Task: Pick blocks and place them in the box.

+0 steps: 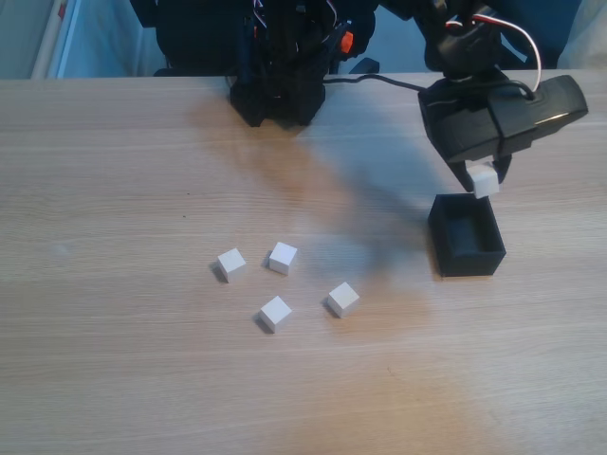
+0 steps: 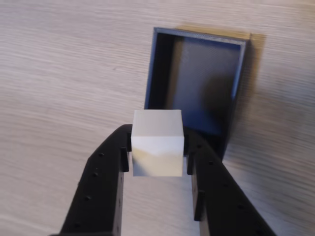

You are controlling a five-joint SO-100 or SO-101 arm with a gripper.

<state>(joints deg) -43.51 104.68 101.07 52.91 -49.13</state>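
Gripper (image 2: 157, 157) is pinching a white block (image 2: 157, 142) btwn its two black fingers (image 2: 106, 182), jaws spread just the block's width, one finger pressed on each side face. In wrist view the block hangs over the near end of the black box (image 2: 236, 78), w/ box interior dark and nothing visible inside it.

Fixed view shows the same gripper (image 1: 484, 180) w/ held block (image 1: 485, 180) above the far rim of the box (image 1: 467, 256), on the right side of the wooden table (image 1: 114, 379). That view also gives what wrist cam lacks: four more white blocks loose on the table left of the box, well apart from it: one (image 1: 231, 263), one (image 1: 283, 257) just beside it, one (image 1: 275, 312) and one (image 1: 342, 299) nearer the camera. Arm base (image 1: 280, 85) sits at the table's far edge.

No readable text or labels.
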